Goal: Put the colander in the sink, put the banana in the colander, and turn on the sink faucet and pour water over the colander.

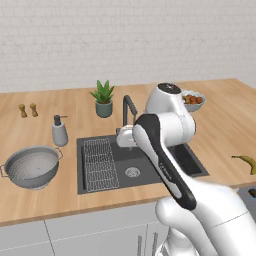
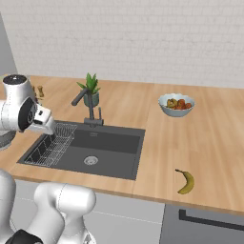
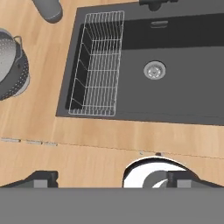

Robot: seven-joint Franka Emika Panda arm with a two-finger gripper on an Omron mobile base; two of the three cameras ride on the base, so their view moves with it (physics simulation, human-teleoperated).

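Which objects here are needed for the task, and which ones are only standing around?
Needed: colander, on the counter left of the sink; banana, on the counter to its right; sink faucet.

Only standing around: soap dispenser, potted plant, fruit bowl, wire rack, two small shakers.

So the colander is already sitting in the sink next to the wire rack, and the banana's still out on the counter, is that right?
Not quite. The colander is not in the sink; it stands on the counter to the sink's left, as the left base view shows. The wire rack is in the basin, and the banana does lie on the counter.
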